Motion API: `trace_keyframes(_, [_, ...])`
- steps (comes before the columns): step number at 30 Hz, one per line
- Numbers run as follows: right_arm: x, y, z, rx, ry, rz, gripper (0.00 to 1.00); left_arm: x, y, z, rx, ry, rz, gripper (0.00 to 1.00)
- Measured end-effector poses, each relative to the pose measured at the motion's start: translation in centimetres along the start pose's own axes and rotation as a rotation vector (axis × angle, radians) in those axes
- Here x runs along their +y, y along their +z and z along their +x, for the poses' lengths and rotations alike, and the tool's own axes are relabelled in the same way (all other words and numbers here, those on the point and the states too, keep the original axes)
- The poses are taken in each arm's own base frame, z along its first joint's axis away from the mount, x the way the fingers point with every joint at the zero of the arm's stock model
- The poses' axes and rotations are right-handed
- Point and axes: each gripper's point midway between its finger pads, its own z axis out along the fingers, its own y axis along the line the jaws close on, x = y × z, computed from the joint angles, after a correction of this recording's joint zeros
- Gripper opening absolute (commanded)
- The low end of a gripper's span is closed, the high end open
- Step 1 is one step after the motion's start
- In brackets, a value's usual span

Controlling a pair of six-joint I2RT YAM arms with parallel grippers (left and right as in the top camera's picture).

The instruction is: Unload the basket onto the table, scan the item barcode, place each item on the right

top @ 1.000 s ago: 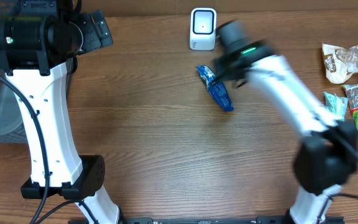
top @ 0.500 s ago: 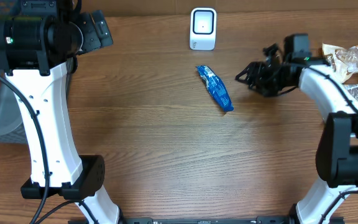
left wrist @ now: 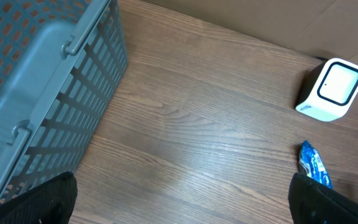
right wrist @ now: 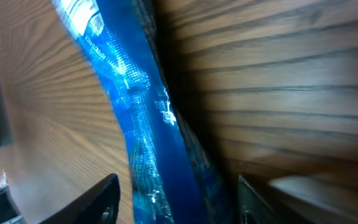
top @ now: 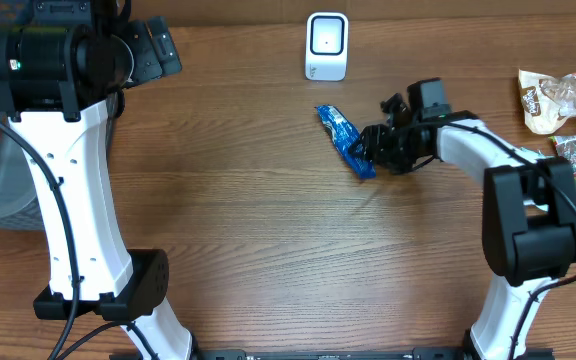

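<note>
The item, a long blue packet (top: pixel 346 141), lies flat on the wooden table below the white scanner (top: pixel 327 46). My right gripper (top: pixel 371 148) sits low at the packet's lower right end. In the right wrist view the packet (right wrist: pixel 148 137) runs between the two dark fingers (right wrist: pixel 98 202), which stand apart from it, so the right gripper (right wrist: pixel 179 208) is open. No barcode shows on it. My left gripper (left wrist: pixel 182 205) hangs wide open high over the table's left, with nothing in it; from there I see the scanner (left wrist: pixel 332 89) and the packet's tip (left wrist: pixel 313 167).
A grey slatted basket (left wrist: pixel 36 81) stands on the table at its left. Several snack packets (top: pixel 563 100) lie at the far right edge. A cardboard wall runs along the back behind the scanner.
The right arm swung away to the right, then came back left and down to the packet's lower end. The packet and the left arm stayed where they were.
</note>
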Motion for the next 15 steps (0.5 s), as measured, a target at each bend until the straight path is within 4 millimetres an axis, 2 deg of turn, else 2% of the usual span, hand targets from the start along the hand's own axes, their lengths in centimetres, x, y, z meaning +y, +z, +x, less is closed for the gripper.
trace_keyframes(6, [0.01,0.51,0.63,0.014,0.045,0.037,0.38,0.00,0.00,0.00,0.000,0.000,0.000,1.00])
trace_keyframes(10, [-0.11,0.60,0.80,0.017,0.080,0.051,0.20,0.00,0.00,0.00,0.000,0.000,0.000,1.00])
trace_keyframes(15, [-0.12,0.57,0.88,0.020,0.106,0.053,0.15,0.00,0.00,0.00,0.000,0.000,0.000,1.00])
